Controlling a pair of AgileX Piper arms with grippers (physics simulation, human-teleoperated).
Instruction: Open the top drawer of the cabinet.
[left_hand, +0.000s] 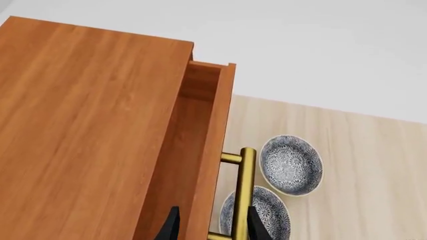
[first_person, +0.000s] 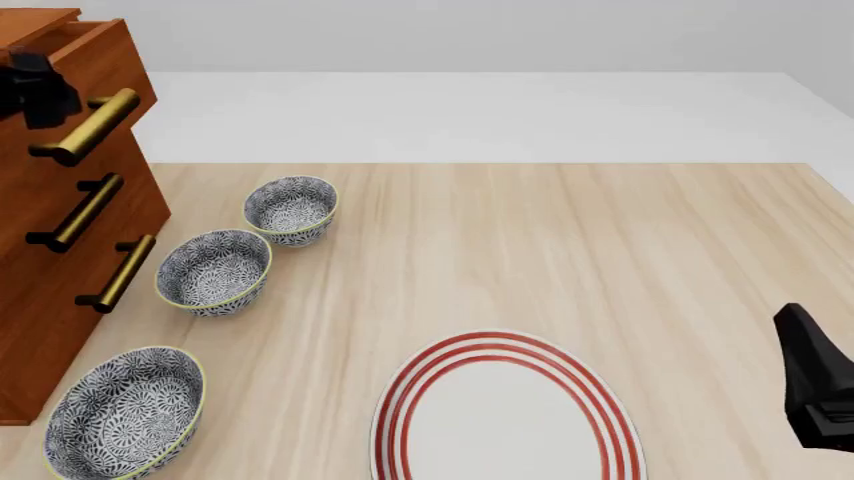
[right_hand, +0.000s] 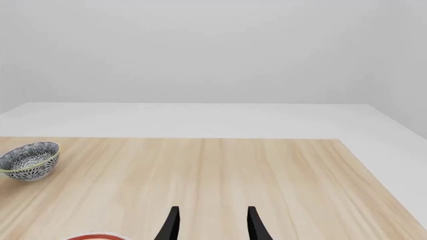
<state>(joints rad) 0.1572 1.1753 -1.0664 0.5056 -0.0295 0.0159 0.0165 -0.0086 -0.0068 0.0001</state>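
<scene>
The reddish-brown cabinet (first_person: 47, 310) stands at the table's left edge. Its top drawer (first_person: 107, 55) sticks out a little from the cabinet front, with its brass bar handle (first_person: 91, 125) facing the table. In the left wrist view, from above, the cabinet top (left_hand: 80, 125) and the top drawer's front panel (left_hand: 217, 115) show a gap behind the panel. My left gripper (left_hand: 212, 210) is open: one finger sits inside the drawer, the other outside the handle (left_hand: 245, 185). In the front view it (first_person: 38, 85) is a dark shape at the drawer. My right gripper (right_hand: 212, 210) hangs open, holding nothing, over the table's near right (first_person: 801, 340).
Three patterned bowls (first_person: 291, 208) (first_person: 214, 270) (first_person: 123, 412) line up just in front of the cabinet, below the drawers. A red-ringed plate (first_person: 505, 415) lies at the near middle. Two lower drawers with brass handles (first_person: 83, 210) (first_person: 120, 272) are shut.
</scene>
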